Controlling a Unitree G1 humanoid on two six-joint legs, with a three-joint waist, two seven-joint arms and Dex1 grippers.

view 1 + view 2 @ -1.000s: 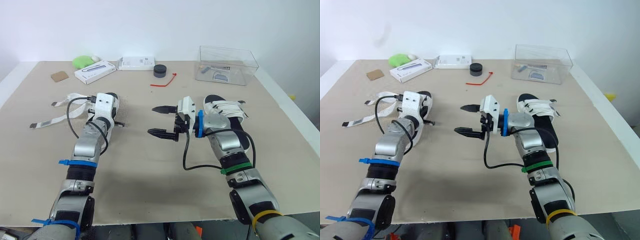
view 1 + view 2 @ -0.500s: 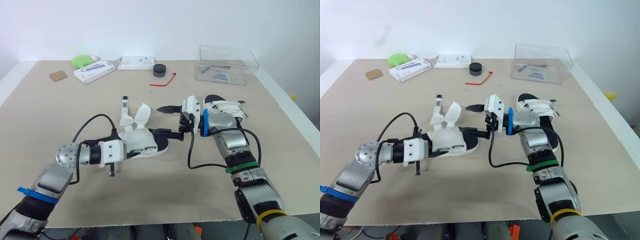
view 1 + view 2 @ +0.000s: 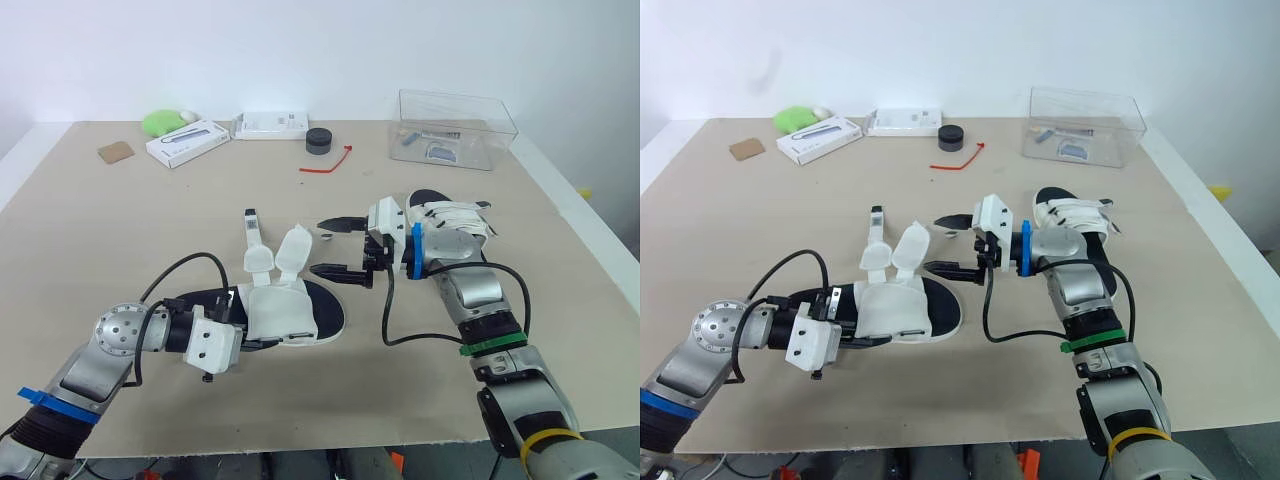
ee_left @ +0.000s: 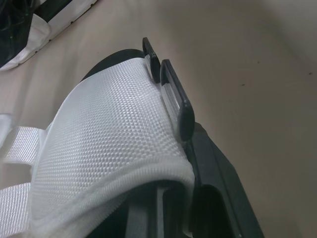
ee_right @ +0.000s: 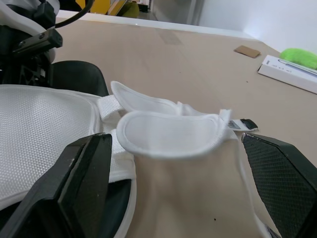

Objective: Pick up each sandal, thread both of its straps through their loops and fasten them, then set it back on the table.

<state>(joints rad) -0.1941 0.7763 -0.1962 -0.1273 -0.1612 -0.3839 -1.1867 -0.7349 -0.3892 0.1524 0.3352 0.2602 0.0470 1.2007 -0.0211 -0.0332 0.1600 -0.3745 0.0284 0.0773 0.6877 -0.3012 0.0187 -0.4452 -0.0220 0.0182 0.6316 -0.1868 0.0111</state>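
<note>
The sandal (image 3: 285,312) is clamped at the side edge of its white upper by the left hand (image 3: 235,342). Beside its loose straps (image 3: 294,250), the right hand (image 3: 320,248) is held wide open, empty. The straps could be missed if they flop.

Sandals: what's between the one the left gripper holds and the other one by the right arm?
The open right gripper, aimed at the held sandal's upturned straps; the other sandal lies behind its wrist. Both head views show this.

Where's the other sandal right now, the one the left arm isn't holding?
In the head views, the other sandal lies on the right side of the table. It is partly hidden behind the right arm and nearer the robot than the clear box.
</note>
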